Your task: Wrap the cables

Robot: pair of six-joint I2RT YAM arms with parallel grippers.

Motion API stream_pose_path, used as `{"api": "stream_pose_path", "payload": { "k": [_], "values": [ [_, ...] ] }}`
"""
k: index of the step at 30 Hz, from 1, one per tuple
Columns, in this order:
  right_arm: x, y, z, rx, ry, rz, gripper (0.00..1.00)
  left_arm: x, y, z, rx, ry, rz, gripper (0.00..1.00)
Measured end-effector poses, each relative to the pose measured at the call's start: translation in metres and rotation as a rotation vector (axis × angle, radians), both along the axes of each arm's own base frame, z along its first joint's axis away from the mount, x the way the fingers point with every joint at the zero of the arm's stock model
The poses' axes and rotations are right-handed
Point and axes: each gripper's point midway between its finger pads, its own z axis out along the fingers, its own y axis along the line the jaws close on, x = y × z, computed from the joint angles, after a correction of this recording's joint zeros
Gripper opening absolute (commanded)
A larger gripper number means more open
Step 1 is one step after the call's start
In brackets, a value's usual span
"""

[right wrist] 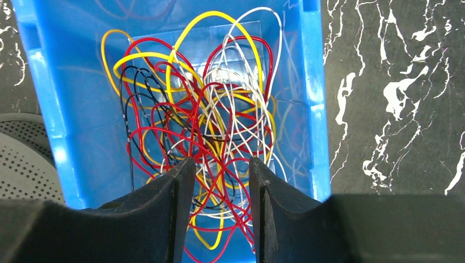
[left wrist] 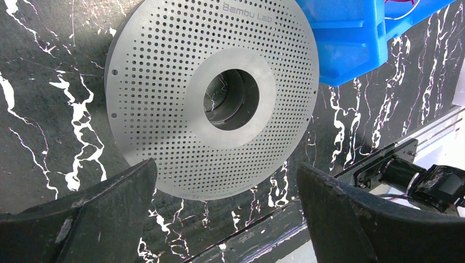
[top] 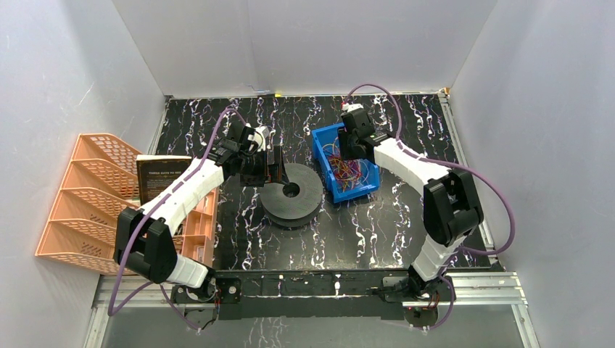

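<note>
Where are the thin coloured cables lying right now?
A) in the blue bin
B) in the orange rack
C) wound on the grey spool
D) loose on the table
A: the cables lie in a loose tangle inside the blue bin, as the right wrist view shows.

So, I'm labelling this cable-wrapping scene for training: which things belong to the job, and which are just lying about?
Job: cables, tangled; the blue bin holding them; probably the perforated Bambu Lab spool.
Lying about: orange file rack, book, orange compartment tray.
</note>
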Motion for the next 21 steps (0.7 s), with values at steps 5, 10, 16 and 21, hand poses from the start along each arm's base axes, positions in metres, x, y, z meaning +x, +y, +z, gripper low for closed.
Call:
{"api": "stream_pose_path", "payload": {
  "k": [5, 10, 16, 21],
  "values": [
    [0.000, 0.000, -0.022, -0.019, 0.046, 0.004, 0.46, 0.000, 0.000, 0.002, -0.003, -0.006, -0.001, 0.98],
    [-0.001, -0.001, -0.040, -0.040, 0.088, 0.007, 0.46, 0.000, 0.000, 0.003, -0.003, -0.007, -0.001, 0.98],
    [-0.001, -0.003, -0.047, -0.056, 0.101, 0.014, 0.24, 0.000, 0.000, 0.002, -0.002, -0.009, -0.004, 0.98],
    [-0.001, -0.003, -0.047, -0.060, 0.102, 0.016, 0.01, -0.001, 0.001, 0.002, 0.001, -0.008, -0.006, 0.98]
  ]
}}
